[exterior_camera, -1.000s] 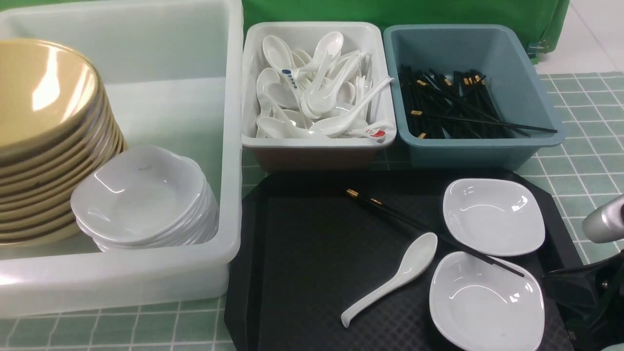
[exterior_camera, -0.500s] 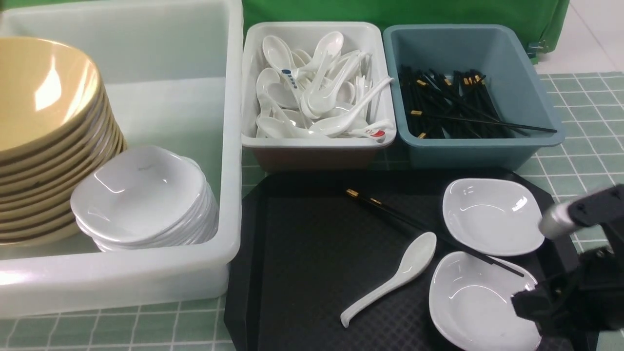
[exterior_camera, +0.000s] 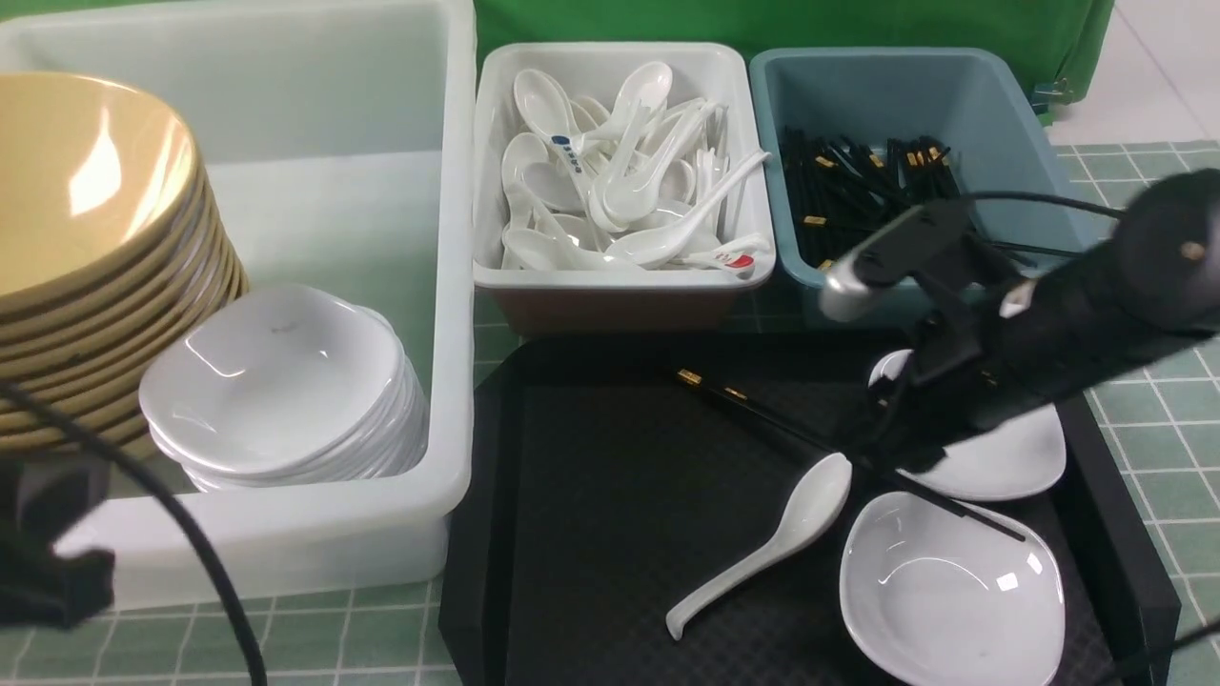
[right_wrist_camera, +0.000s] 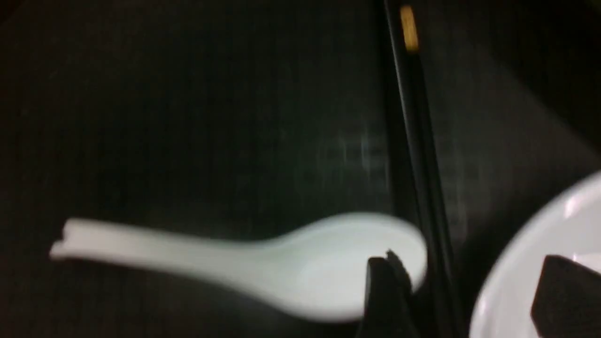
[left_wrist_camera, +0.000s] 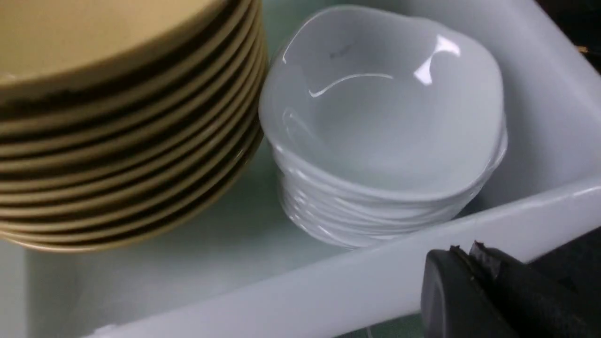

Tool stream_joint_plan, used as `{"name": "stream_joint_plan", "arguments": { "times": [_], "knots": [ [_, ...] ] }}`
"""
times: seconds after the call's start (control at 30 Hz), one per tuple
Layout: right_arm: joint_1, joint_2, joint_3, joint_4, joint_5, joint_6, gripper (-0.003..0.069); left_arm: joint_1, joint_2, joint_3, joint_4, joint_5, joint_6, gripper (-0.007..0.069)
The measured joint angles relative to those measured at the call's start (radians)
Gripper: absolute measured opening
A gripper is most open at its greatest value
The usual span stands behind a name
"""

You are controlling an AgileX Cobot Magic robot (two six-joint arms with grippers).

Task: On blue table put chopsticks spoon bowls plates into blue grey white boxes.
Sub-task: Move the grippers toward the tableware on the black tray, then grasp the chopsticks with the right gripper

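Note:
A pair of black chopsticks point(exterior_camera: 762, 414) lies on the black tray point(exterior_camera: 591, 495), next to a white spoon point(exterior_camera: 762, 553) and two white dishes, one near point(exterior_camera: 953, 591) and one far point(exterior_camera: 1010, 462). My right gripper point(exterior_camera: 886, 448) is open low over the tray. In the right wrist view point(right_wrist_camera: 472, 281) its jaws straddle the chopsticks point(right_wrist_camera: 413, 141), one finger over the spoon's bowl point(right_wrist_camera: 319, 267), the other over a dish point(right_wrist_camera: 516, 263). My left gripper point(left_wrist_camera: 469, 251) is shut and empty at the big white box's front wall point(left_wrist_camera: 328, 281).
The big white box point(exterior_camera: 448, 286) holds stacked yellow plates point(exterior_camera: 86, 238) and stacked white bowls point(exterior_camera: 276, 381). Behind the tray stand a white box of spoons point(exterior_camera: 620, 276) and a blue-grey box of chopsticks point(exterior_camera: 905, 86). My left arm point(exterior_camera: 48, 572) sits at the front left.
My right arm has swung in from the right edge to over the tray, above the chopsticks and far dish. My left arm and its cable have come into view at the lower left.

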Motion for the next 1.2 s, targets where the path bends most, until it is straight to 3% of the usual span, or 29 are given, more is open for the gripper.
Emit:
{"name": "stream_joint_plan", "arguments": {
  "times": [0.17, 0.33, 0.57, 1.03, 1.13, 1.2],
  "knots": [
    [0.046, 0.162, -0.153, -0.005, 0.007, 0.0, 0.0428, 0.0, -0.084, 0.146, -0.002, -0.216, -0.008, 0.0001],
    [0.059, 0.287, -0.263, -0.006, 0.075, 0.0, 0.0379, 0.0, -0.115, 0.215, -0.032, -0.313, -0.008, 0.0001],
    [0.062, 0.361, -0.338, -0.025, 0.158, 0.007, 0.0159, 0.0, -0.129, 0.236, -0.046, -0.353, -0.008, 0.0001],
    [0.147, 0.213, -0.433, -0.034, 0.317, -0.008, 0.0161, 0.0, -0.129, 0.236, -0.061, -0.371, -0.008, 0.0001],
    [0.146, 0.131, -0.446, -0.038, 0.303, -0.046, 0.0161, 0.0, -0.129, 0.236, -0.061, -0.372, -0.008, 0.0001],
    [0.121, 0.067, -0.452, -0.04, 0.195, -0.103, 0.0161, 0.0, -0.129, 0.236, -0.062, -0.376, -0.008, 0.0001]
  ]
}}
